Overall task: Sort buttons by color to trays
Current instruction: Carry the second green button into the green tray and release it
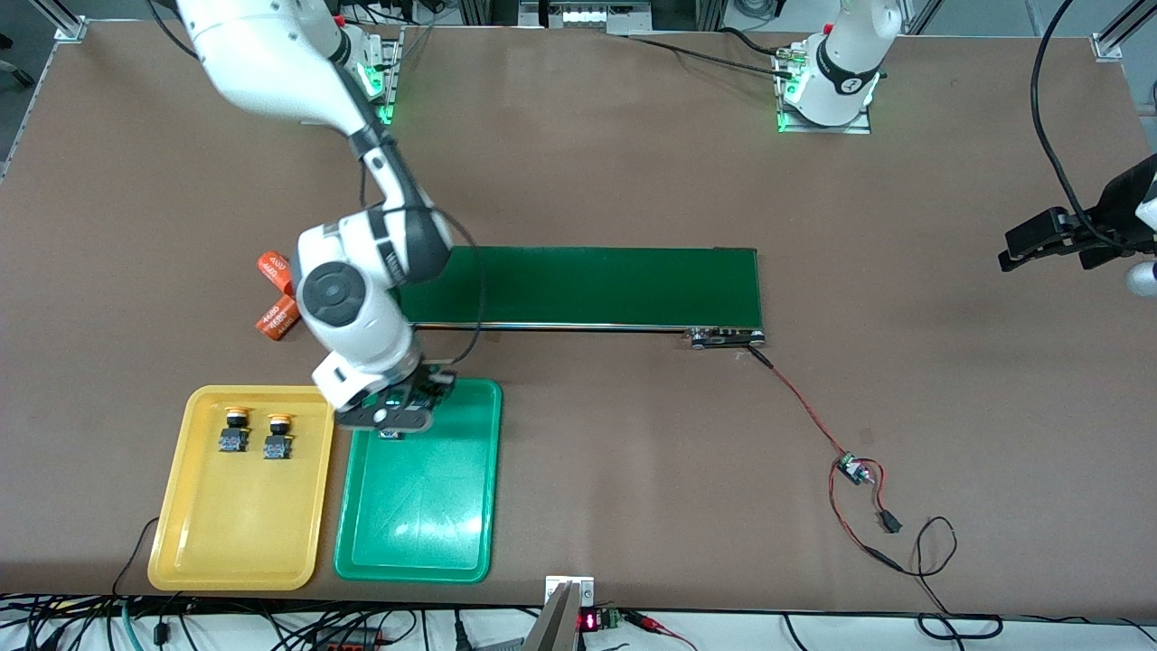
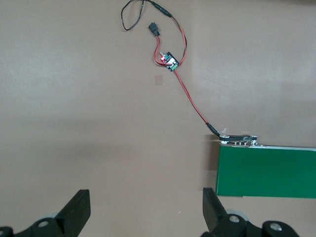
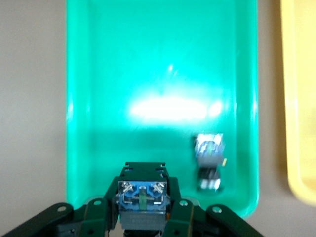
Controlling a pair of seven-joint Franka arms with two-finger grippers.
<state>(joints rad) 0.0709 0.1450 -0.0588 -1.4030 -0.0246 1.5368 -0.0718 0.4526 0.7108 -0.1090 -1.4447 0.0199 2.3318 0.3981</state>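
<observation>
Right gripper (image 1: 390, 432) hangs over the conveyor-side end of the green tray (image 1: 470, 506), clenched on a push-button switch (image 3: 142, 198). In the right wrist view the switch sits between the fingers with its blue terminal block and screw contacts facing the camera, and the cap points sideways, toward the bottom edge of the view; cap colour not visible from here. Judged a green-cap unit, since it is held over the green tray for release.

One switch (image 3: 209, 160) already lies on its side in the green tray, beside the held one and near the wall facing the yellow tray (image 1: 181, 506). Two yellow-cap switches (image 1: 234, 430) (image 1: 279, 436) stand side by side in the yellow tray, at its end farther from the front camera. Sort looks nearly complete, pending this drop.

Left gripper (image 2: 146, 210) waits with fingers spread wide and empty, over bare table toward the left arm's end.

Surface: brown matte tabletop. Dark-green conveyor belt (image 1: 587, 285) runs across the middle; a red lead (image 1: 804, 407) goes from its end to a small controller board (image 1: 851, 469). Orange cylinders with white print (image 1: 276, 303) lie beside the belt's end toward the right arm. Cables run along the table edge nearest the front camera.
</observation>
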